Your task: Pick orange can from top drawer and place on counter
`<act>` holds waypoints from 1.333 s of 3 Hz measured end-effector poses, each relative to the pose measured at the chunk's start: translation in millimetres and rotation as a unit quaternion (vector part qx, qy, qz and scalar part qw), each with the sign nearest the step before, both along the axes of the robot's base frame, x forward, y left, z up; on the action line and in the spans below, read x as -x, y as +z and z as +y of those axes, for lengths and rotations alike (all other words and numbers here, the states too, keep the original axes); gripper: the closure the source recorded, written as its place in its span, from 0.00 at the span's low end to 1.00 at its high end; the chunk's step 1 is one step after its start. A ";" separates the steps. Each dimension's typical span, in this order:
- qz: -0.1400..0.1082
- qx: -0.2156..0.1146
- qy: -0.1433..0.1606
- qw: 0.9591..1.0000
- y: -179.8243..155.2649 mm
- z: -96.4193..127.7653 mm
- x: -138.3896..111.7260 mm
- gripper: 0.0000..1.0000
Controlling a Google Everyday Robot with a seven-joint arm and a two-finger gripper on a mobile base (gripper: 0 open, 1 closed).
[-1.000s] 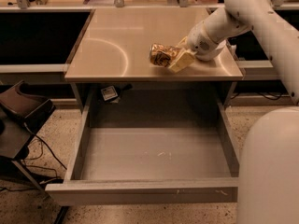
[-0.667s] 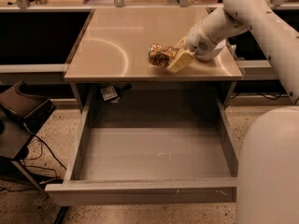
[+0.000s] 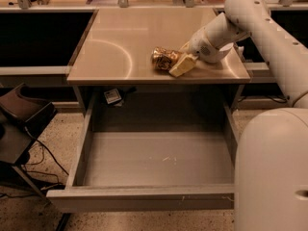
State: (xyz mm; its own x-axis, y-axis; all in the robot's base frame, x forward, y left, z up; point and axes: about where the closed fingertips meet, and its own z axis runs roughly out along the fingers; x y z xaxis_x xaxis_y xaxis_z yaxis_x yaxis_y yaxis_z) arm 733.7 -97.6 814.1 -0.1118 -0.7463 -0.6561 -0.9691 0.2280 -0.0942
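The orange can (image 3: 162,57) lies on its side on the beige counter (image 3: 120,42), right of the middle and near the front edge. My gripper (image 3: 177,62) is low over the counter right at the can's right end, reaching in from the right on the white arm (image 3: 250,18). It touches or nearly touches the can. The top drawer (image 3: 154,160) is pulled fully open below the counter, and its grey floor holds nothing.
The robot's white body (image 3: 272,172) fills the lower right, next to the drawer's right wall. A dark chair (image 3: 21,119) and cables stand on the floor at the left. A small tag (image 3: 112,96) hangs under the counter. Clutter lines the shelf behind the counter.
The gripper and the can have shifted slightly to the left and toward the counter's front edge. The drawer has not moved.
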 end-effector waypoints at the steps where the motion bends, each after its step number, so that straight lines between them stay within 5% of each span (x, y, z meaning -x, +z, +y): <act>1: 0.000 0.000 0.000 1.000 2.1 0.0 0.0 0.81; 4: 0.000 0.000 0.000 1.000 2.0 0.1 0.0 0.11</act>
State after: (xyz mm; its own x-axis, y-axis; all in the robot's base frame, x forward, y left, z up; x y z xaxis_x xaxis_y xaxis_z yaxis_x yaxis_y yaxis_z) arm 733.7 -97.5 816.1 -0.1118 -0.7463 -0.6561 -0.9692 0.2278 -0.0940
